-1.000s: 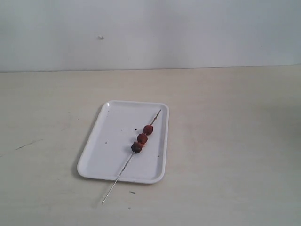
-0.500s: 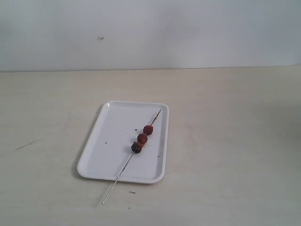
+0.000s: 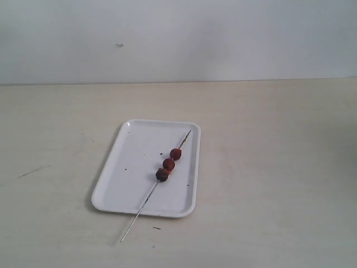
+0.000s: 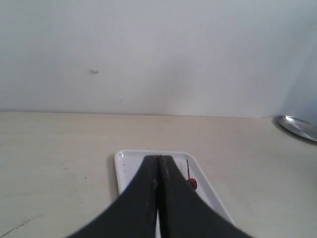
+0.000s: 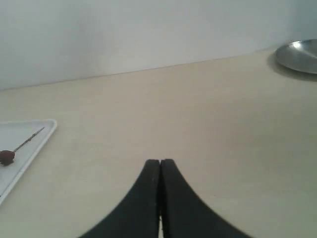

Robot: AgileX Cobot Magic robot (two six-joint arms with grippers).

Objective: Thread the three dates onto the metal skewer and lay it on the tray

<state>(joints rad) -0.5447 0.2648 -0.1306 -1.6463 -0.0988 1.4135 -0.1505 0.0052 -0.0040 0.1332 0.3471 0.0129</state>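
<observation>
The white tray (image 3: 134,167) lies on the table in the exterior view. The thin metal skewer (image 3: 146,199) rests slantwise across it, its lower end sticking out past the front rim. Three dates (image 3: 168,164) sit threaded along it, the lowest one darker. No gripper shows in the exterior view. In the left wrist view my left gripper (image 4: 158,158) is shut and empty above the tray (image 4: 124,166), with one date (image 4: 192,184) and the skewer tip (image 4: 187,166) beside it. My right gripper (image 5: 160,161) is shut and empty, away from the tray (image 5: 29,144), date (image 5: 6,156) and skewer (image 5: 28,138).
A shiny metal dish (image 5: 299,55) stands at the table's far edge by the wall, also seen as a metal dish (image 4: 298,127) in the left wrist view. A short dark scratch (image 3: 33,170) marks the table left of the tray. A pale wall runs behind.
</observation>
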